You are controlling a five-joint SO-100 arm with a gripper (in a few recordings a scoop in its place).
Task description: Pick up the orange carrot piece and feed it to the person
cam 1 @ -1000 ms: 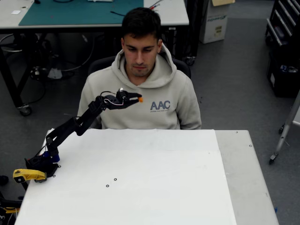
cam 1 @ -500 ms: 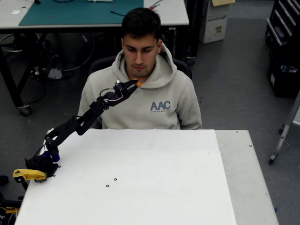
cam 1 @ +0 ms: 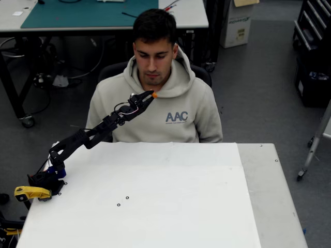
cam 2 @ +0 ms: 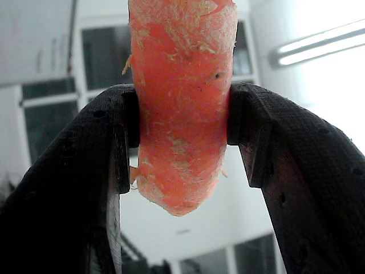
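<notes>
The orange carrot piece [cam 1: 154, 95] is pinched at the tip of my black gripper [cam 1: 150, 95], which is raised high off the table and stretched toward the person [cam 1: 155, 103]. The tip hangs just below the person's chin, in front of the hood of the grey-beige sweatshirt. In the wrist view the carrot piece [cam 2: 181, 103] stands upright between the two black fingers [cam 2: 74, 188], clamped at its middle, with a ceiling and windows behind it. The person sits behind the table's far edge and looks down.
The white table [cam 1: 170, 206] lies below the raised arm. The arm's base [cam 1: 49, 178] stands at the table's left edge, beside a yellow part with a black end [cam 1: 30, 193]. A green-topped desk [cam 1: 88, 13] stands behind the person.
The arm has swung up and stretched out from chest height toward the person's chin, carrying the carrot piece. Over the last half second the tip moved only slightly right.
</notes>
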